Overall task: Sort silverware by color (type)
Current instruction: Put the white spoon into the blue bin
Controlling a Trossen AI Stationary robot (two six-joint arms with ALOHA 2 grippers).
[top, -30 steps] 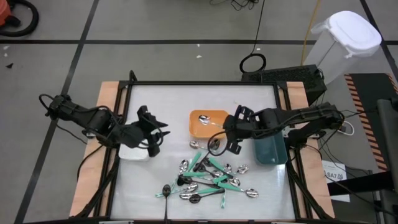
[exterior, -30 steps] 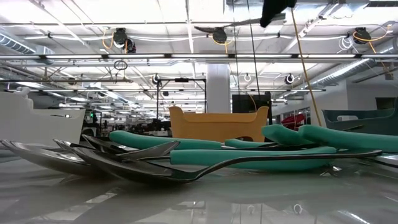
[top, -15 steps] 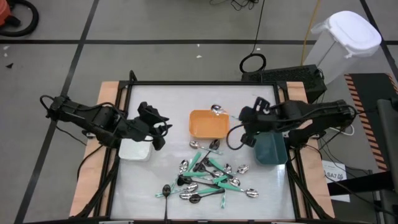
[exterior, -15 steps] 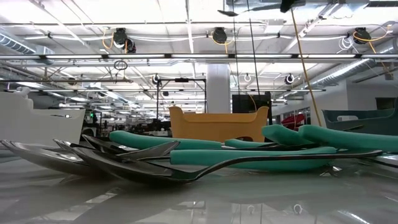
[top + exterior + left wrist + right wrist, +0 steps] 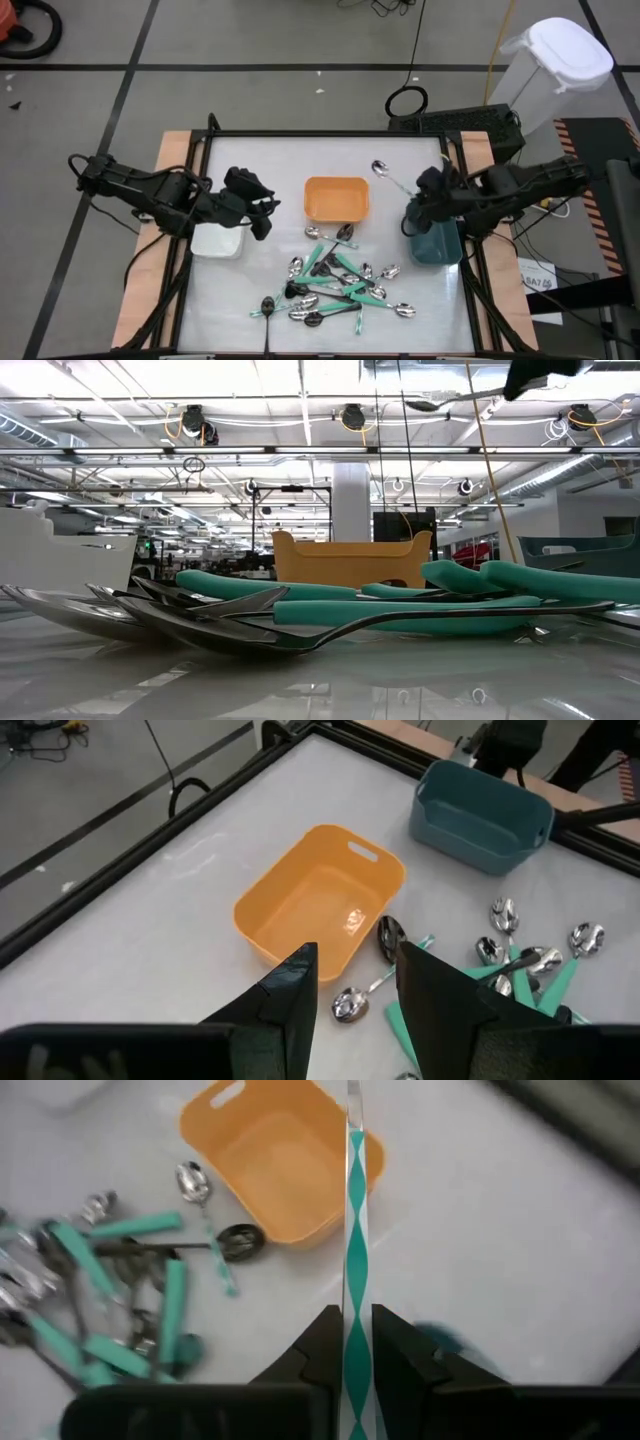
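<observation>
My right gripper hangs over the dark teal bin at the table's right, shut on a teal-handled spoon whose shiny head points far-left. In the low view that spoon shows high above the table. My left gripper hovers open and empty between the white bin and the orange bin; its fingers frame the orange bin. The rest of the silverware lies in a loose pile on the near part of the table. My right gripper pinches the spoon's teal handle between its two fingers. The handle runs straight on past the fingertips, along the fingers. The fingers slant down from the table's right side. The spoon is lifted clear, its head out ahead toward the far left.
The orange bin shows nothing inside it. Two spoons lie just near of it. Black frame rails run round the white table top, and a white lidded container stands on the floor beyond the far right corner.
My right gripper has carried the spoon from above the orange bin toward the table's right edge, to above the dark teal bin, rolling its wrist. The spoon's head has swung from over the orange bin to beyond its far right corner, still clear of the table.
</observation>
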